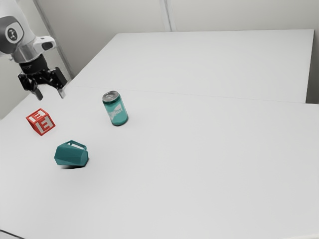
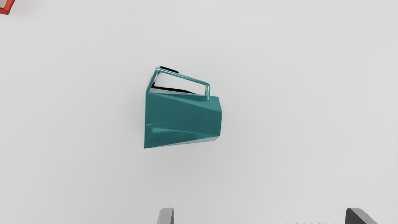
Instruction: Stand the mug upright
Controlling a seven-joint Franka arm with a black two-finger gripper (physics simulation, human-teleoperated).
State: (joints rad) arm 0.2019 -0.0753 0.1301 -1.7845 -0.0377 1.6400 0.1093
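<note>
And here's the tool (image 1: 50, 94), hanging in the air at the exterior view's upper left, its two fingers (image 2: 166, 216) spread wide apart, nothing between them, no hold on anything! Down on the counter (image 1: 199, 164), towards the exterior view's lower left, lies the teal mug (image 1: 71, 155), flat on its side, well apart from the tool. What a look at it in the wrist view: faceted body, broader at one end and narrowing to the other, and the angular handle (image 2: 183, 77) sticking out along the side that faces away from the fingertips, a dark shadow showing through its loop. The mug isn't upright, folks, it's lying down! Near it, between mug and tool in the exterior view, sits the red block (image 1: 41, 122) with its pale panels and a red letter E, a corner of it peeking into the wrist view beyond the mug's broader end. And over towards the exterior view's right from that block, there's the teal can (image 1: 115, 109), standing on its base, silvery top up, pale marking on its side, touching neither mug nor block!
</note>
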